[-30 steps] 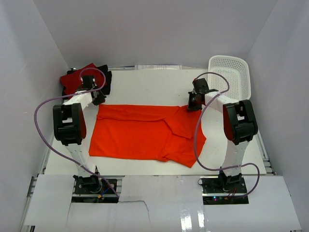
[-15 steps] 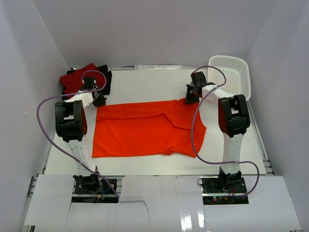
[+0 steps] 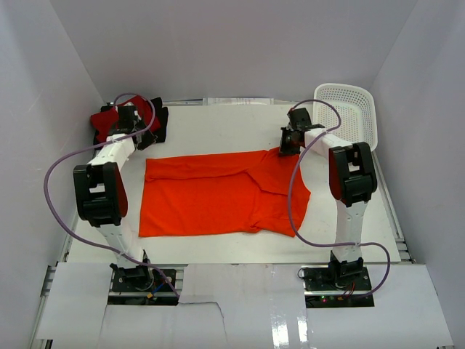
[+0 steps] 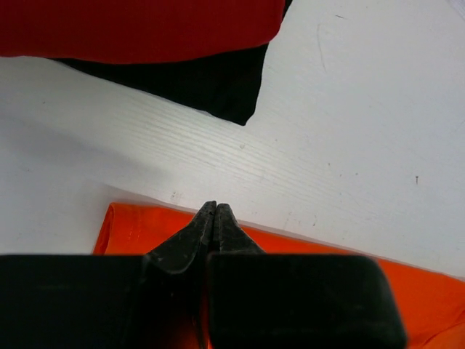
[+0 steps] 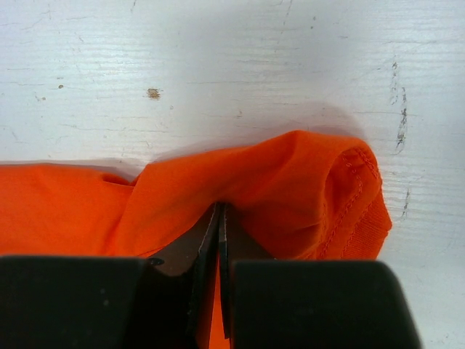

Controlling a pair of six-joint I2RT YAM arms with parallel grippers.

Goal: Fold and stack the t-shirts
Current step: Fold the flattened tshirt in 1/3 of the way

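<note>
back-left corner: crimson t-shirt (image 4: 138, 29) folded, lying on folded black t-shirt (image 4: 218, 91); judged two of three stacked. left end effector (image 4: 216, 207) tips together, nothing seen between, above far-left corner of orange t-shirt (image 3: 211, 196). orange one lies spread on table (image 3: 218, 131), partly folded; more folds and stacking left. right end effector (image 5: 220, 211) clamped on its far-right edge. count: three t-shirts, one white basket (image 3: 349, 109) far right.

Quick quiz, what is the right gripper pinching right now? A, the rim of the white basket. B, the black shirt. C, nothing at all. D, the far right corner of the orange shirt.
D: the right gripper is shut on a bunched fold of the orange t-shirt at its far right corner, with cloth caught between the closed fingers.
</note>
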